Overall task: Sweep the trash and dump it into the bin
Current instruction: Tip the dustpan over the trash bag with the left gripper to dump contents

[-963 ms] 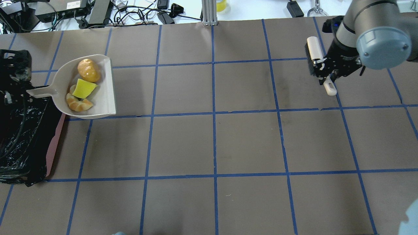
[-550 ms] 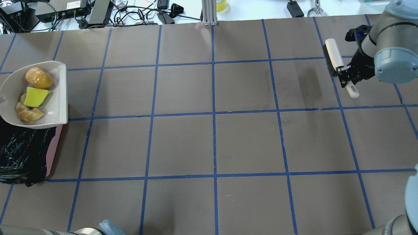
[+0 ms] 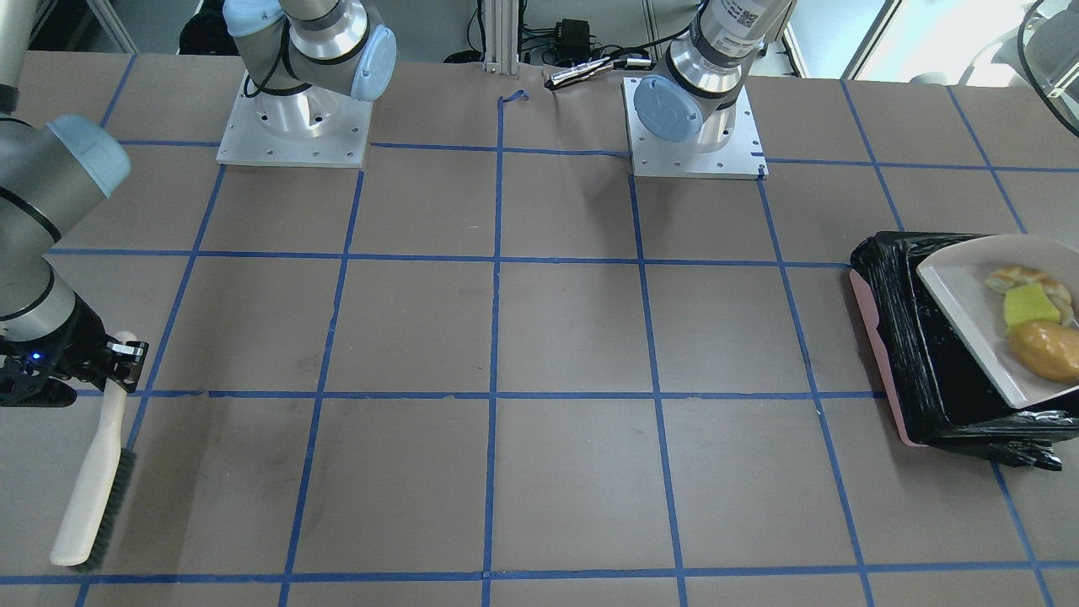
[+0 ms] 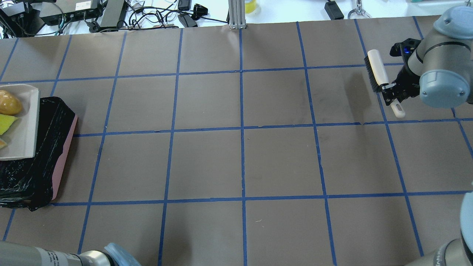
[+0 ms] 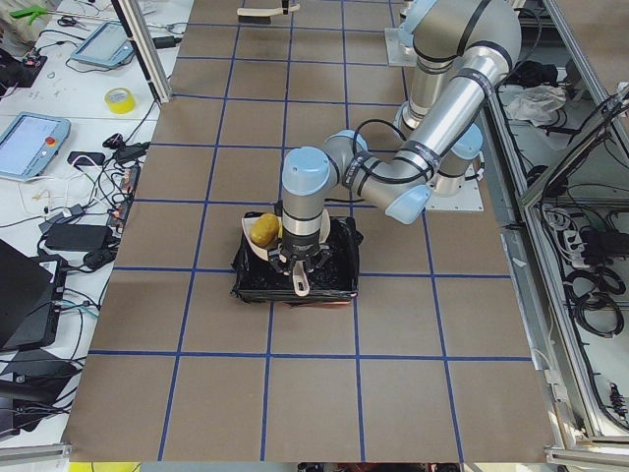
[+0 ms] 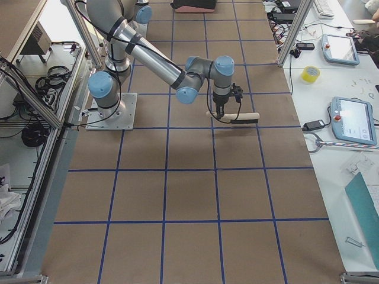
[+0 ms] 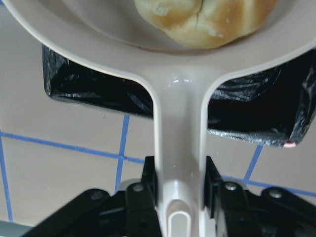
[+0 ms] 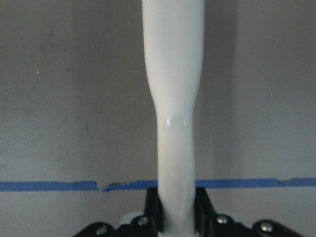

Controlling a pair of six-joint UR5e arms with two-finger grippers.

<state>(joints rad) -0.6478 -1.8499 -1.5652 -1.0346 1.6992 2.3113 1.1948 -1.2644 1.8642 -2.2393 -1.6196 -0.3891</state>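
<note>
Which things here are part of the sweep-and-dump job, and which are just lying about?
Job: light grey plastic dustpan in the left gripper; yellow sponge wedge, pale crescent piece, golden-brown potato-like lump in it; pink-sided bin with black bag liner; white-handled black-bristle brush in the right gripper.
Lying about: yellow tape roll, grey tablets, black cables.

overhead: sat behind robot, looked forward and down over table (image 4: 240,162) | front: faced robot, steeply down | left/right: looked from high and far at table ends | wrists: sat close on dustpan handle (image 7: 177,148) and brush handle (image 8: 173,98) | bin (image 3: 877,346) was shared by overhead, front, left, left wrist
</note>
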